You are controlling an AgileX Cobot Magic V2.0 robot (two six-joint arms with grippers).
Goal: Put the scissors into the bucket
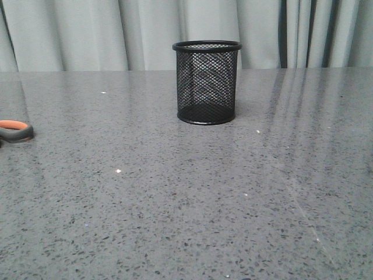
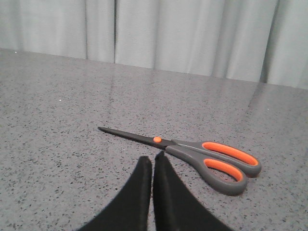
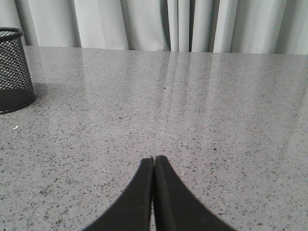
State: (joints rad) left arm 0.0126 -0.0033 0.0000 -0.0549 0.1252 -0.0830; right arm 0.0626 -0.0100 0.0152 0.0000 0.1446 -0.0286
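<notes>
The scissors (image 2: 192, 150) lie flat on the grey speckled table, closed, with dark blades and grey handles with orange inlays; only one handle loop (image 1: 14, 130) shows at the left edge of the front view. My left gripper (image 2: 153, 158) is shut and empty, its tips just short of the scissors' pivot. The bucket (image 1: 206, 81), a black wire-mesh cup, stands upright at the middle back of the table and shows at the edge of the right wrist view (image 3: 13, 70). My right gripper (image 3: 154, 158) is shut and empty over bare table.
The grey speckled tabletop (image 1: 186, 204) runs back to pale curtains (image 1: 87, 32) behind its far edge. A few small white specks (image 1: 118, 171) lie on the surface. Neither arm appears in the front view.
</notes>
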